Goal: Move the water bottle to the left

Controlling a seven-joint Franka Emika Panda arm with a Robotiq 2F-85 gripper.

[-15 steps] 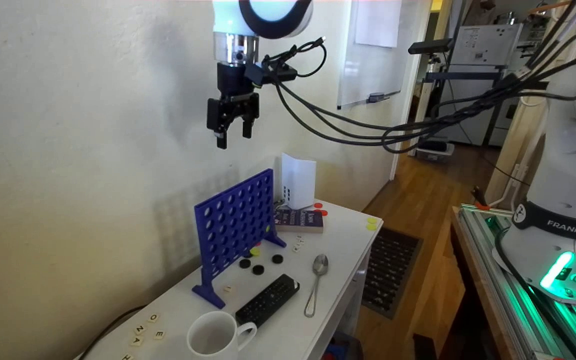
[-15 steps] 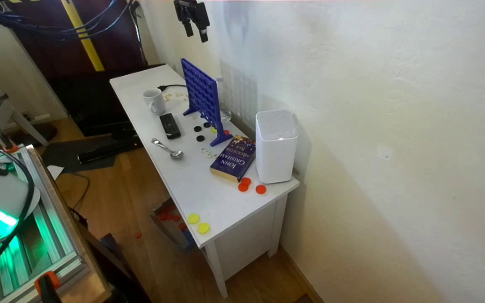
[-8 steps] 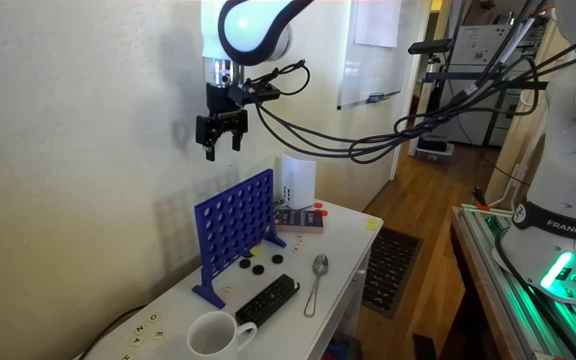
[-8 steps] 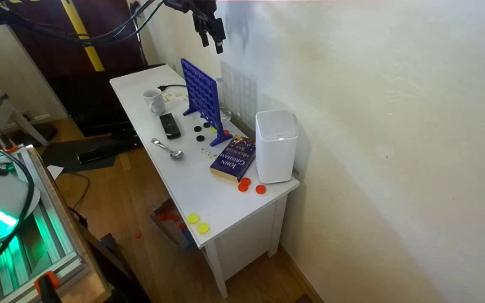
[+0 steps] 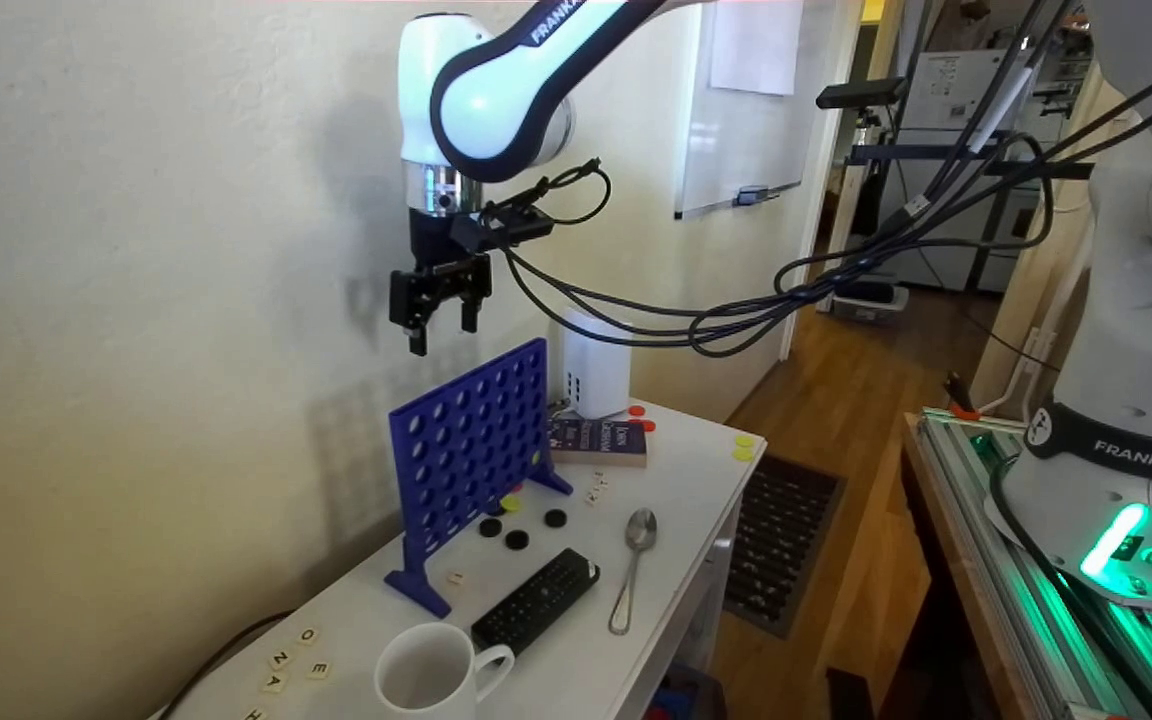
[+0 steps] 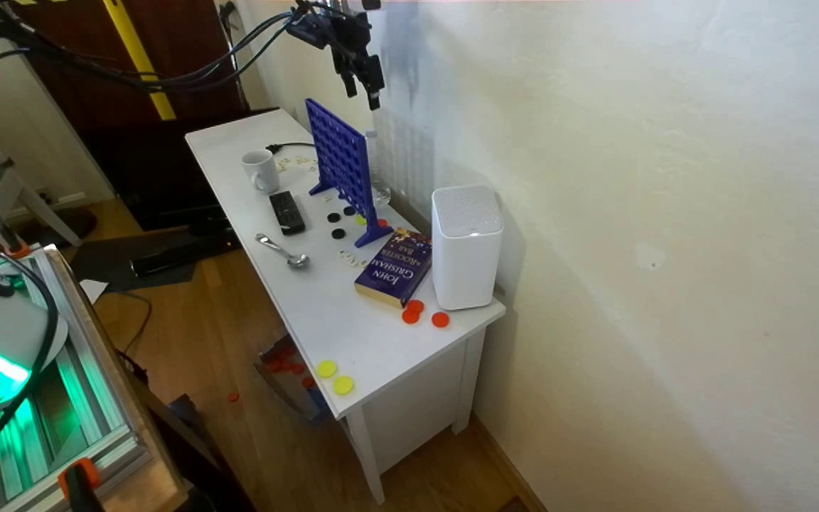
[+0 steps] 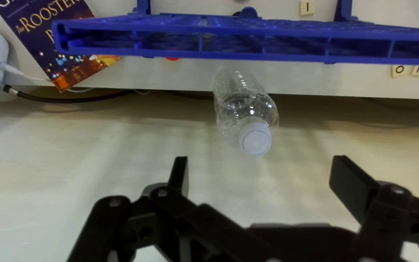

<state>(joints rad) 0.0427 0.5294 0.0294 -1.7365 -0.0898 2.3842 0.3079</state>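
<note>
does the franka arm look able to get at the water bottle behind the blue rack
Probably yes, from above: the pincer is open and nothing covers the cap in the wrist view. The blue rack and wall flank the water bottle closely, so sideways room looks tight.

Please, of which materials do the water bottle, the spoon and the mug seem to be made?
Water bottle: probably thin plastic, clear and glossy; the see-through, ribbed body shows bright highlights.
Spoon: polished metal, most likely steel, by its silvery glints.
Mug: likely glazed ceramic, smooth and white, though plastic cannot be excluded.
</note>
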